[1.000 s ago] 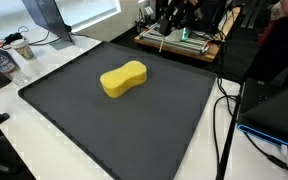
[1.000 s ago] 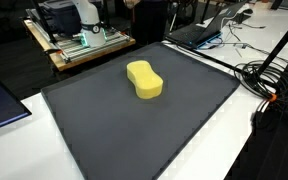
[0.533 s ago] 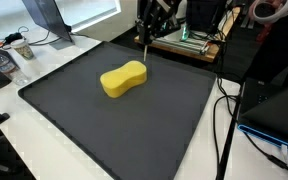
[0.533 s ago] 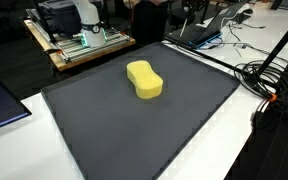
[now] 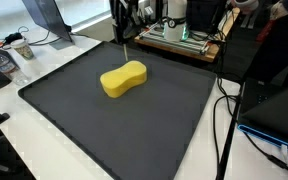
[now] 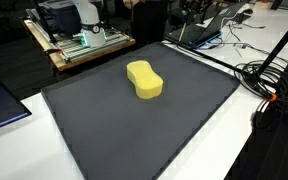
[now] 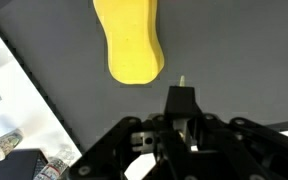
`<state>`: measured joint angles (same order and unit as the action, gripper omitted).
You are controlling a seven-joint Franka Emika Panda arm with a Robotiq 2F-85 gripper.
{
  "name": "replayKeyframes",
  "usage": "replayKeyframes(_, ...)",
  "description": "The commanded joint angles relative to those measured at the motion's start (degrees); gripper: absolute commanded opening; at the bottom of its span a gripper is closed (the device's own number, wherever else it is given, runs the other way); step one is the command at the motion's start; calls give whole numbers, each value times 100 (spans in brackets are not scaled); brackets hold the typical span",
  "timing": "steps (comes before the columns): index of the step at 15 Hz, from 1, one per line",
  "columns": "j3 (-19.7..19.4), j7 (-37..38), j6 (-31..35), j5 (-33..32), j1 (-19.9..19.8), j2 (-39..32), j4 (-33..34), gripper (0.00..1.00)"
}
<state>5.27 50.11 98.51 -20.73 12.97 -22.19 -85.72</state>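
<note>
**Fingers pinched nearly shut, sponge sitting just ahead of them**

So the gripper [image 7: 181,99] is being shown nearly closed in the wrist view, with a small gap being left between the two fingers. A thin pale stick [image 7: 181,81] is being pinched between the tips, with only its light end poking out past them. What exactly it is can't be told, since it's too small. In an exterior view the gripper [image 5: 125,31] is being held up above the far edge of the black rubbery mat [image 5: 104,130], and the same stick [image 5: 125,50] is being dangled straight down from it toward that edge.

The yellow peanut-shaped foam sponge [image 5: 123,79] is lying flat on the mat, roughly mid-mat but a bit toward the far side, and it's being seen that way in both exterior views [image 6: 144,80]. Nothing is touching it. From the wrist camera the sponge [image 7: 129,40] is being framed ahead of the fingertips and a little off to the left, with a strip of bare mat [image 7: 234,60] being left between its near end and the stick's tip. So it's near, but clearly apart.

The mat is being carried by a white table [image 5: 14,140], and a wooden board [image 5: 179,42] loaded with electronics is sitting just behind the mat, beside the gripper.
</note>
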Motion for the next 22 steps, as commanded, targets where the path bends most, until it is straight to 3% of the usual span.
replayKeyframes(1,-174,-278,123,177,-99,190,-216,4)
replayKeyframes(5,-288,-430,433,274,-276,481,-749,4)
replayKeyframes(14,-362,-436,1429,508,-645,1716,-3010,4)
replayKeyframes(18,-321,-50,1969,87,-632,1998,-3777,4)
replayKeyframes(19,-318,105,2172,25,-641,2013,-3930,4)
replayKeyframes(20,-302,-174,1788,208,-666,1733,-3432,4)
replayKeyframes(21,-297,-140,1849,194,-667,1750,-3531,16)
replayKeyframes(22,-297,-141,1849,194,-665,1738,-3530,16)
